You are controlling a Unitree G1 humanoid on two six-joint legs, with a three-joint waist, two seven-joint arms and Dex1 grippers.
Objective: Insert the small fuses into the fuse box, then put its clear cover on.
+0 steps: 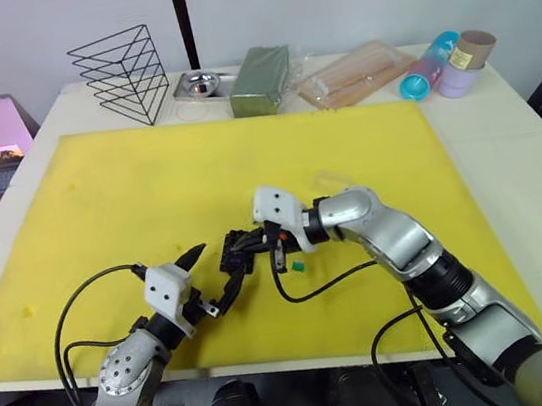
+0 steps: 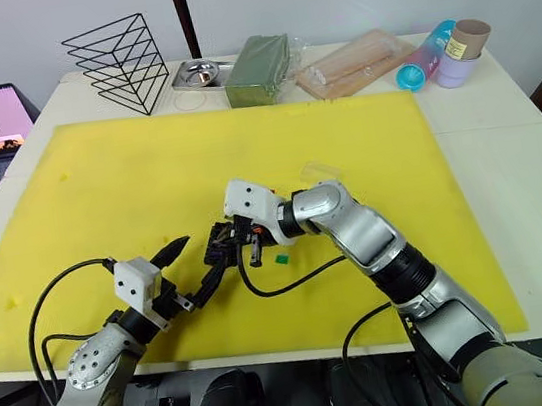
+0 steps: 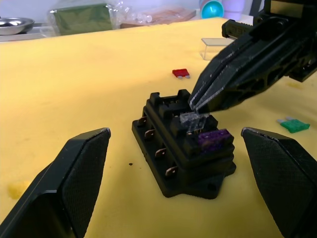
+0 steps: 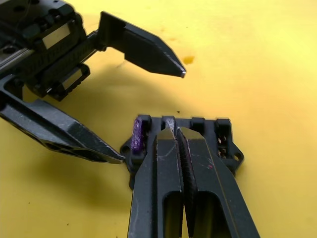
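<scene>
**Operator:** Black fuse box [image 3: 184, 144] position and surroundings?

**Inspector:** It sits on the yellow foam mat [image 1: 148, 190], toward the mat's near edge. The purple fuse [image 3: 214, 138] is seated in the slot row at one end of the box. The pale fuse [image 3: 193, 118] is at the next slot, under the fingertips of the right gripper [image 3: 195, 105], whose fingers are shut directly above the box. The green fuse [image 3: 294, 125] lies loose on the mat just beside the box on the robot's right. The red fuse [image 3: 181, 73] lies on the mat beyond the box, and the clear cover [image 3: 218, 48] stands farther out than that.

**Operator:** Left gripper [image 1: 211, 280]?

**Inspector:** Released. Its two fingers are spread wide, one on each side of the fuse box, apart from it, holding nothing.

**Operator:** Obstructions and open room?

**Inspector:** The right gripper covers the box's middle slots. A black cable [image 1: 328, 282] loops over the mat near the green fuse. Mat left of the box is bare. A wire rack [image 1: 125, 74], steel dish [image 1: 199, 84] and green block [image 1: 260, 79] stand well away from the box at the far table edge.
</scene>
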